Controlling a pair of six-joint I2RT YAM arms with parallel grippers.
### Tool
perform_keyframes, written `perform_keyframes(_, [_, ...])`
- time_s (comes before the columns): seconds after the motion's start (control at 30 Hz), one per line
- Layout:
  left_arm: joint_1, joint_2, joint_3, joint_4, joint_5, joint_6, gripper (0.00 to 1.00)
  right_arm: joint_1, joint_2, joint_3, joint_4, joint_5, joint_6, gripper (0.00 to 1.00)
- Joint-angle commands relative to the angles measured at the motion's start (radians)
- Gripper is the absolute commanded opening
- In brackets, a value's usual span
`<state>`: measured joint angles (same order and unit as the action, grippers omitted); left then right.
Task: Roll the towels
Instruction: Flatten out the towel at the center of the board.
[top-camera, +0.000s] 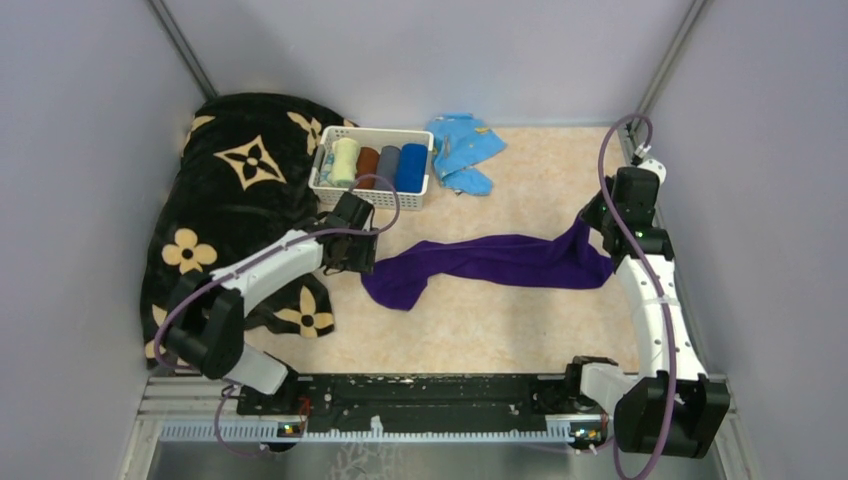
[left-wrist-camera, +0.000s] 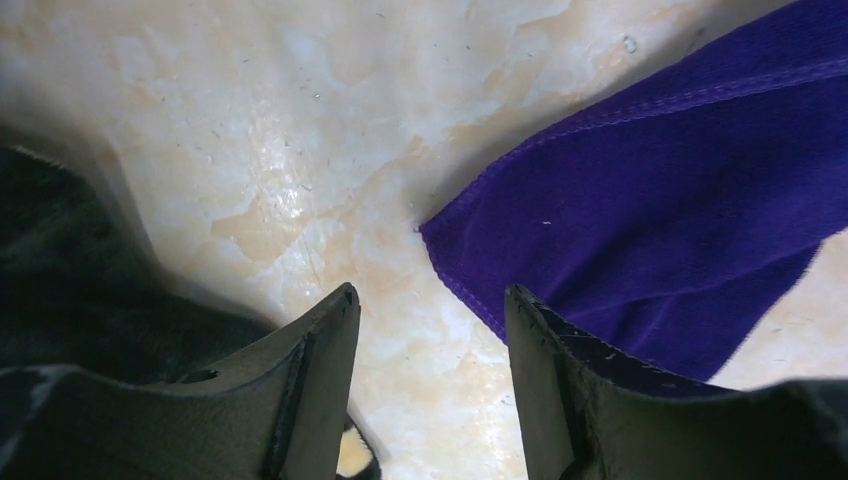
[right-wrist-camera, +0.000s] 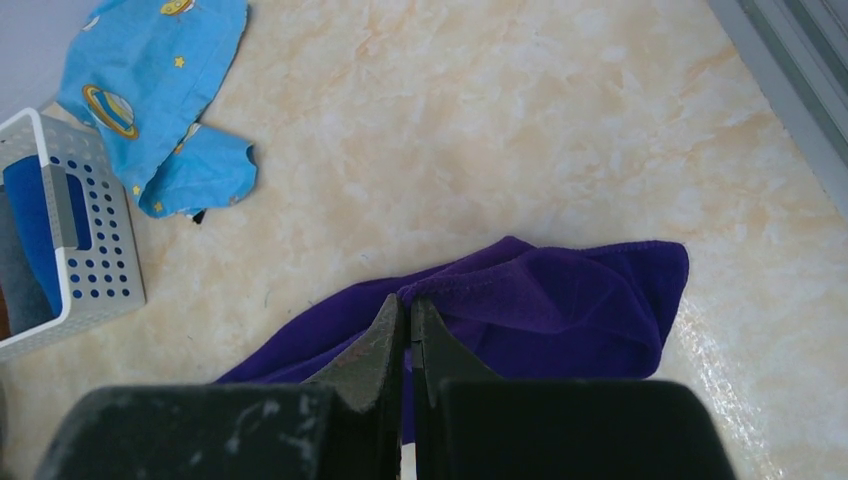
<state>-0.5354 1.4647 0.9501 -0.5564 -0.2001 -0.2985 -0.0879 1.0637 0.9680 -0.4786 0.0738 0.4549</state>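
From above you see the purple towel (top-camera: 500, 260) stretched along the table (top-camera: 520, 330) between your arms. Its right end rises to the right gripper (top-camera: 600, 228), and the left gripper (top-camera: 355, 265) sits just off its left end. The left wrist view adds jaws standing apart over the table, the towel's corner beside one finger (left-wrist-camera: 570, 400). The right wrist view shows jaws pinched together on the towel's hem.

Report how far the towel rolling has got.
Done: five rolls sit in the white basket, among them the blue towel and the pale yellow towel. In hand: the right end effector is shut on one end of the purple towel, which lies stretched out, unrolled; the left end effector hangs open beside its other end. Left: rolling the purple towel.
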Motion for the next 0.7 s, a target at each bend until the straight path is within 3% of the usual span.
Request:
perform_keyframes(0.0, [0.03, 0.082, 0.066, -0.032, 0.076, 0.111, 0.6, -0.007, 0.001, -0.008, 0.067, -0.013, -0.011, 0.0])
perform_keyframes(0.2, [0.081, 0.199, 0.154, -0.061, 0.198, 0.193, 0.53, -0.007, 0.001, -0.02, 0.076, -0.013, -0.017, 0.0])
perform_keyframes(0.43, [0.113, 0.308, 0.213, -0.12, 0.192, 0.236, 0.42, -0.007, 0.002, -0.037, 0.085, -0.011, -0.025, 0.0])
perform_keyframes(0.67, [0.113, 0.311, 0.2, -0.135, 0.213, 0.258, 0.43, -0.008, 0.006, -0.039, 0.089, -0.017, -0.026, 0.0])
